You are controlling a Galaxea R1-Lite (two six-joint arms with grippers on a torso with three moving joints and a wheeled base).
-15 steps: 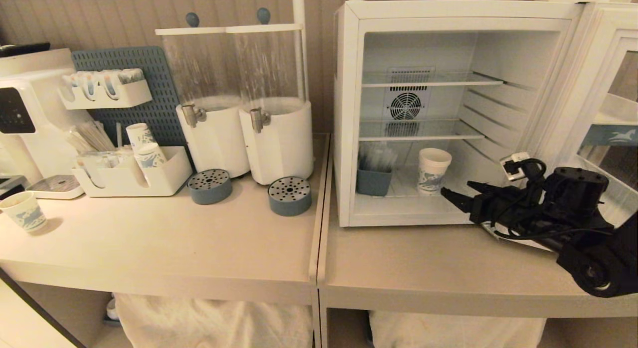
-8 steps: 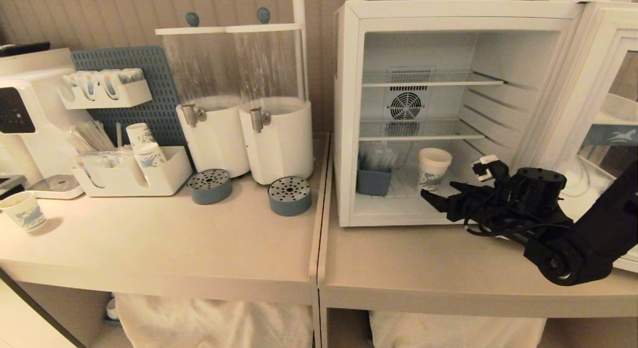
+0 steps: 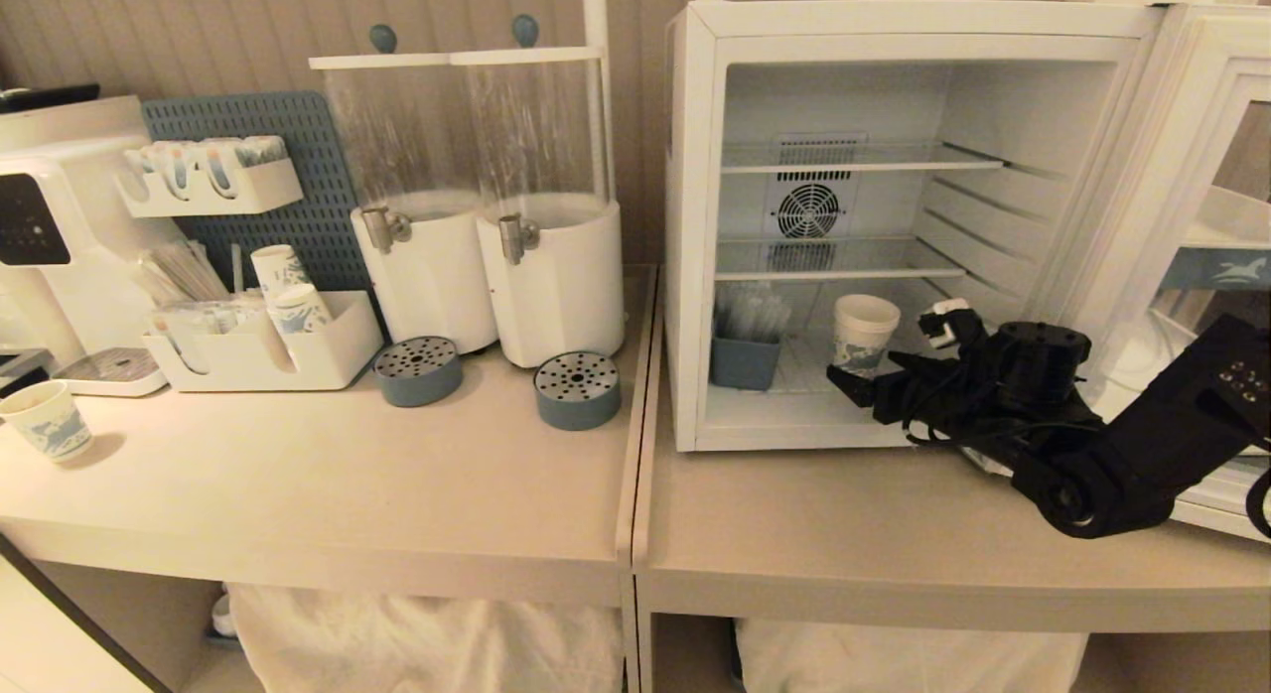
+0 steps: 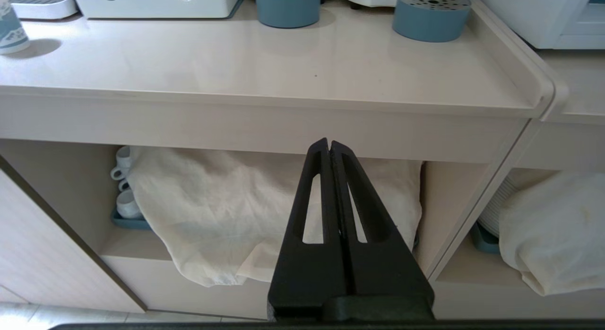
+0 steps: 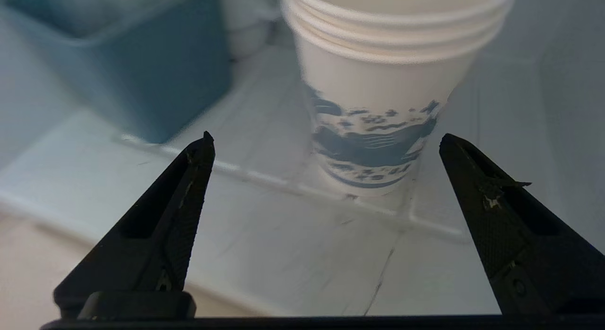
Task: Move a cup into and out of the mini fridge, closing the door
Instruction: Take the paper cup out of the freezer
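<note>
Closer now, right gripper (image 5: pixel 326 141) (fingers spread) faces cup (image 5: pixel 378 98), seemingly untouched.

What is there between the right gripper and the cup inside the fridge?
Nothing: the right wrist view shows only bare fridge floor between the open right gripper and the cup.

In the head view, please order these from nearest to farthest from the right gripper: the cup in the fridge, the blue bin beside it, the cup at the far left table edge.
From the right gripper:
1. The cup, just ahead, on the fridge floor.
2. The blue bin, further left inside.
3. The far-left cup, across both tables.
</note>
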